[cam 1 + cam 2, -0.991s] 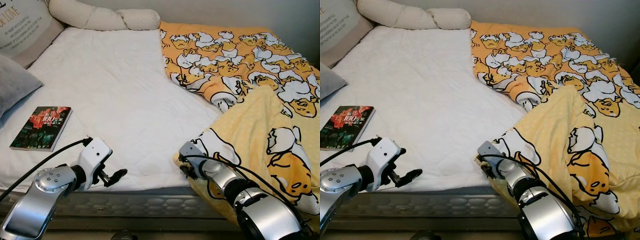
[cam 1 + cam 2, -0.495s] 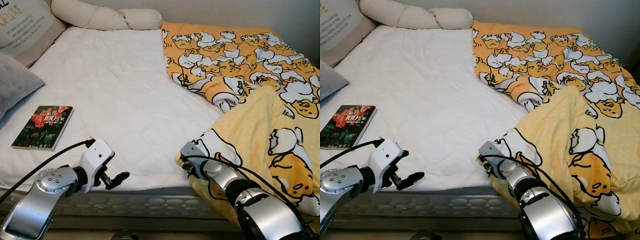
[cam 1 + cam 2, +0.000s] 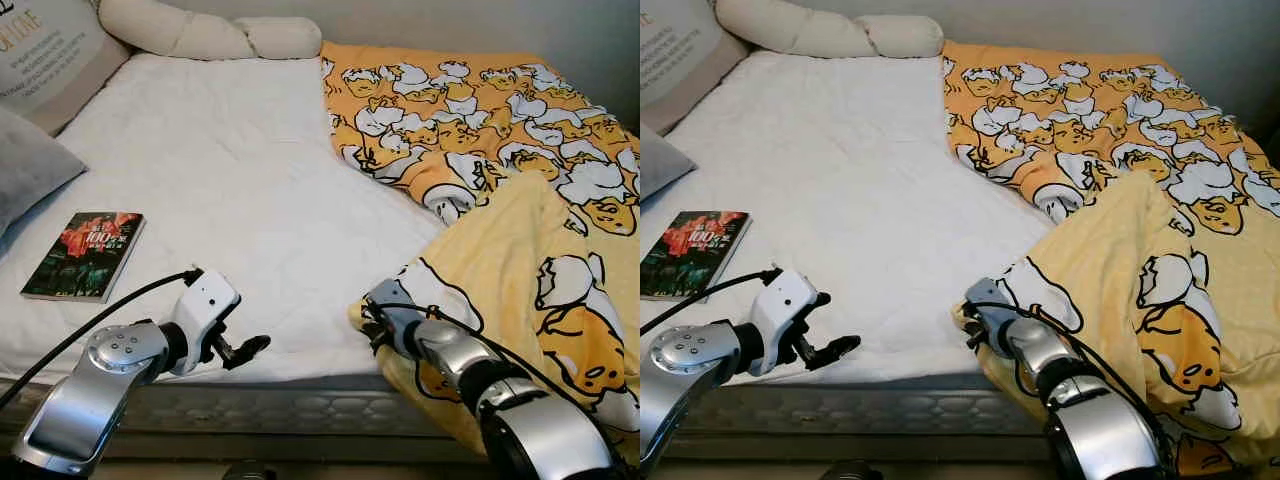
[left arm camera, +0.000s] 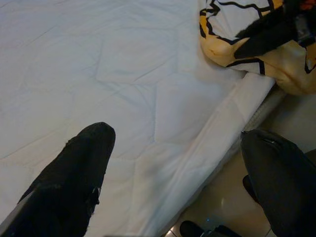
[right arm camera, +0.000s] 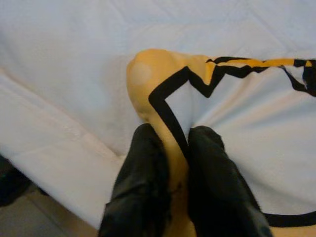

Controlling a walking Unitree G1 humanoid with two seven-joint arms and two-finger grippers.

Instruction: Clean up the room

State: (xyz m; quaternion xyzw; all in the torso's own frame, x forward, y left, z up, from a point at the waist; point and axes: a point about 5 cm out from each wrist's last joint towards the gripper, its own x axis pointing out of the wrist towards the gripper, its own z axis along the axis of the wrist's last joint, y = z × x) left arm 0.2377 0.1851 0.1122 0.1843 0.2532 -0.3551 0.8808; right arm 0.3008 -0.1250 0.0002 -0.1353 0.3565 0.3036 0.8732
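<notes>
A yellow cartoon-print blanket (image 3: 500, 190) covers the right half of the bed, bunched and folded over near the foot. My right gripper (image 3: 372, 325) is shut on a corner of that blanket (image 5: 163, 98) at the mattress's front edge; its fingers (image 5: 143, 168) pinch the fold from both sides. My left gripper (image 3: 250, 348) hovers open over the bare white sheet (image 3: 230, 170) at the front edge, with nothing between its fingers (image 4: 79, 173). A book (image 3: 85, 255) lies on the sheet at the left.
Pillows rest at the head: a grey one (image 3: 25, 170), a lettered one (image 3: 50, 50) and a long cream bolster (image 3: 210, 35). The quilted mattress side (image 3: 290, 410) runs along the front. A wall stands behind the bed.
My left gripper has shifted a little to the right along the front edge. The right gripper keeps its hold on the blanket corner. The camera has barely shifted.
</notes>
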